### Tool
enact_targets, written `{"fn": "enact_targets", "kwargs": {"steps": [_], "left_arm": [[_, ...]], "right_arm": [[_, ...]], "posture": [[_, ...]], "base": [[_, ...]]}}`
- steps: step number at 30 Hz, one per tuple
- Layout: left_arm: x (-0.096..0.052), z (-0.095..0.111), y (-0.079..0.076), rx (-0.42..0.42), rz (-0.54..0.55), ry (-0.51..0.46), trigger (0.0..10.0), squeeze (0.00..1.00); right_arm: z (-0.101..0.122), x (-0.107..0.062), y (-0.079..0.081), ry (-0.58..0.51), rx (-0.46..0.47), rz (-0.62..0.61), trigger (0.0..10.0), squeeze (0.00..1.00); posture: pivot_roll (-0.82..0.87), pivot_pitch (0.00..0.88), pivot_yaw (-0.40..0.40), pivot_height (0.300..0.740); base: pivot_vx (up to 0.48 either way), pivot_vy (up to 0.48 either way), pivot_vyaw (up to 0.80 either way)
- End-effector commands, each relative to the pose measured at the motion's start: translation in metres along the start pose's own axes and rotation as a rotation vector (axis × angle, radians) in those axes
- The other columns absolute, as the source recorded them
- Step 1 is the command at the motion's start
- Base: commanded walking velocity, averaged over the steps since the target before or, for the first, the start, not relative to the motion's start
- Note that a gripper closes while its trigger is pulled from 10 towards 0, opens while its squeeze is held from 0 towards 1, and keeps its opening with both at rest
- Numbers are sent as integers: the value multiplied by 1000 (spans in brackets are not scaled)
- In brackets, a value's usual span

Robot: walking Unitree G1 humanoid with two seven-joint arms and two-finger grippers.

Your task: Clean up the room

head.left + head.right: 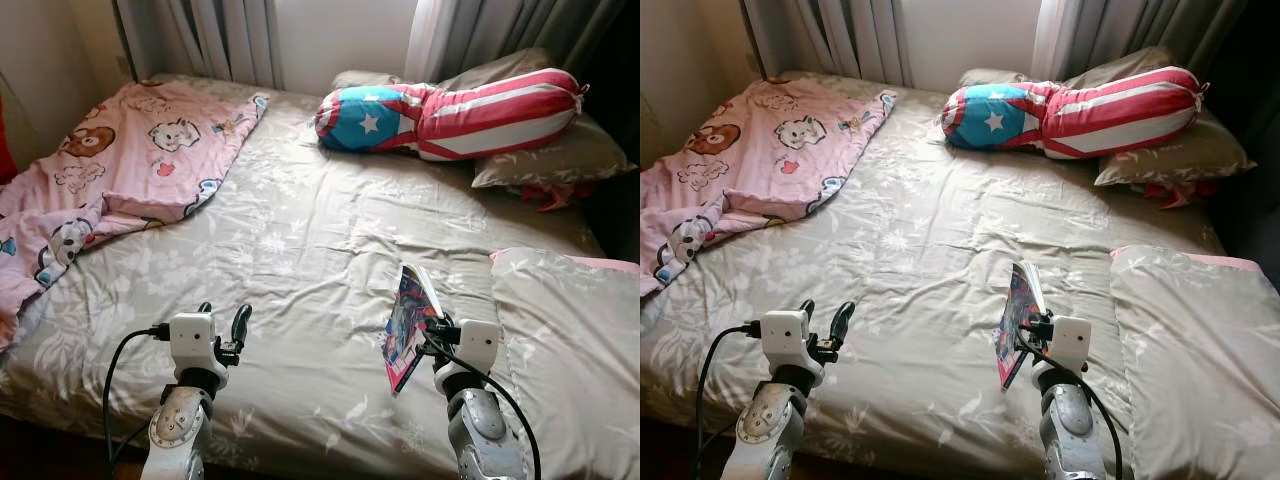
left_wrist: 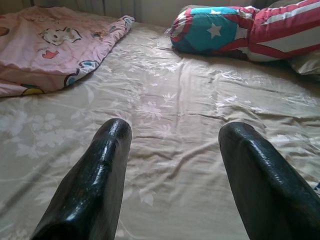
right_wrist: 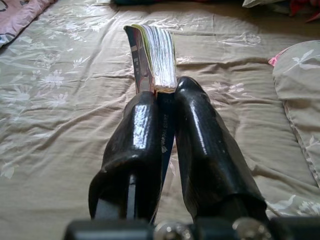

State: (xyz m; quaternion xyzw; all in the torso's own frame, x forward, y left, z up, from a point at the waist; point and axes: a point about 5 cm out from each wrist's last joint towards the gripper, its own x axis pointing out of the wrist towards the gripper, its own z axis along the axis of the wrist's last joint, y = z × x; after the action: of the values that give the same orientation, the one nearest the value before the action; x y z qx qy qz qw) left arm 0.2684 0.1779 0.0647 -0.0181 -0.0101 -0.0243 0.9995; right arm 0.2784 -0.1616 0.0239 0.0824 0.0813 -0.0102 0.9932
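Observation:
My right gripper (image 3: 162,107) is shut on a thin book (image 1: 410,325) with a bright cover, held on edge above the bed's near right part. The book's page edges (image 3: 159,57) stick out past the fingertips. My left gripper (image 2: 172,145) is open and holds nothing; it hovers over the near left of the grey floral bedsheet (image 1: 300,230). A pink cartoon blanket (image 1: 120,170) lies crumpled on the far left of the bed. A red, white and blue star bolster (image 1: 450,112) lies across the head of the bed.
Grey pillows (image 1: 555,155) sit under and behind the bolster. Another grey pillow (image 1: 570,340) with a pink edge lies at the near right. Curtains (image 1: 215,40) hang behind the bed. Something red (image 1: 550,195) peeks from under the far right pillow.

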Motion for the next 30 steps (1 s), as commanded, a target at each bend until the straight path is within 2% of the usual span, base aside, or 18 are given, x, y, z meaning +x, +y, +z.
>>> {"fn": "enact_targets", "kwargs": {"steps": [1, 16, 19, 30], "left_arm": [[0, 2, -3, -4, -14, -4, 10000, 0], [-1, 2, -4, -4, -19, 3, 10000, 0], [-1, 2, -4, -2, -18, 4, 10000, 0], [-2, 2, -7, -7, -21, 3, 10000, 0]], "right_arm": [[9, 0, -1, -61, 3, -6, 10000, 0], [7, 1, 0, -33, -9, -5, 10000, 0], [9, 0, -1, -69, 12, -9, 10000, 0], [9, -1, -1, -68, 7, -9, 10000, 0]], "posture": [[13, 86, -104, 669], [17, 92, -103, 660], [19, 93, -103, 655], [19, 97, -104, 655]], "base": [[0, 0, 0], [0, 0, 0], [0, 0, 0], [0, 0, 0]]}}
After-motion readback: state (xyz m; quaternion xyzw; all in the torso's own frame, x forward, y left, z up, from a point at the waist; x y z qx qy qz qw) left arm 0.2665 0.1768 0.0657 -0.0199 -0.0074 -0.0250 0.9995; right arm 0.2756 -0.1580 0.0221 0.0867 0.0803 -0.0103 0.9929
